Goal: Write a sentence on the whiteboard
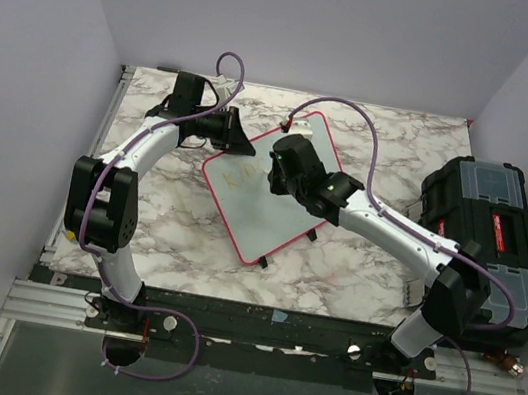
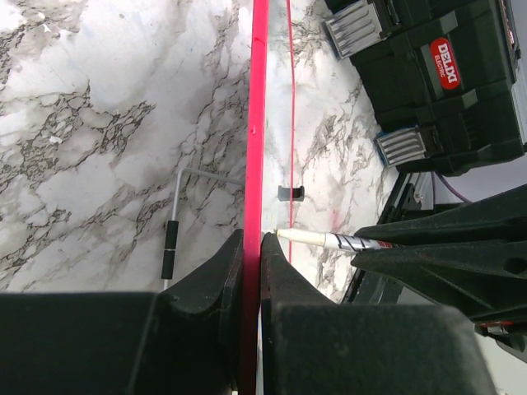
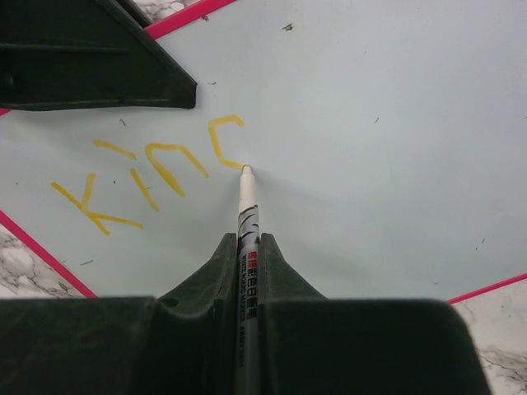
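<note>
The whiteboard (image 1: 260, 222), white with a thin pinkish-red frame, lies tilted in the middle of the marble table. My left gripper (image 1: 236, 138) is shut on its far left edge; in the left wrist view the jaws (image 2: 251, 240) pinch the red frame (image 2: 257, 123). My right gripper (image 3: 247, 240) is shut on a white marker (image 3: 247, 210). The marker's tip touches the board (image 3: 370, 123) at the end of the sentence (image 3: 156, 169), a short row of yellow letters. The marker (image 2: 329, 240) also shows in the left wrist view.
A black toolbox (image 1: 484, 245) with clear lids stands at the right edge of the table. A thin metal leg with a black grip (image 2: 171, 247) props up the board from behind. Grey walls close in the table on three sides.
</note>
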You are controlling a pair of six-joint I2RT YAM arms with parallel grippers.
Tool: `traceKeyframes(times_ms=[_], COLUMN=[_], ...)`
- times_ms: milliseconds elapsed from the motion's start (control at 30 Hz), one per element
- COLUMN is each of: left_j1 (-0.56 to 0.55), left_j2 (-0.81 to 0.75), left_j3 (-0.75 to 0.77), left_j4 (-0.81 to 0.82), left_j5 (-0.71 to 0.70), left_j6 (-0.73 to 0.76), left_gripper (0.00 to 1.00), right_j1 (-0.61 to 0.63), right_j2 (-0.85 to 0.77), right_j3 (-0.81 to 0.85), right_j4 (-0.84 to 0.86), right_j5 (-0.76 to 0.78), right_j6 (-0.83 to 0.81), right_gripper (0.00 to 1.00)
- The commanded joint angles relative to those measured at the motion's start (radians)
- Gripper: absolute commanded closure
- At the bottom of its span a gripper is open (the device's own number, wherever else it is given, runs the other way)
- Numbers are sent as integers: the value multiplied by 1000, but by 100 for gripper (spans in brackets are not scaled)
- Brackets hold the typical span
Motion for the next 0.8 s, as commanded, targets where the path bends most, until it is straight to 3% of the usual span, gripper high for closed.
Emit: traceKeyframes(times_ms=[0, 767], left_j1=[-26, -27], left_j2=[-17, -19], left_j3=[-23, -23], left_j4=[-36, -36], left_j5=[-12, -11], left_j6=[85, 86], left_gripper=[100, 100], right_j1=[-2, -2], right_j2=[33, 142], right_j3=[38, 220], right_j4=[-50, -75], right_j5=[37, 86], right_j6=[-5, -37], right_gripper=[99, 99])
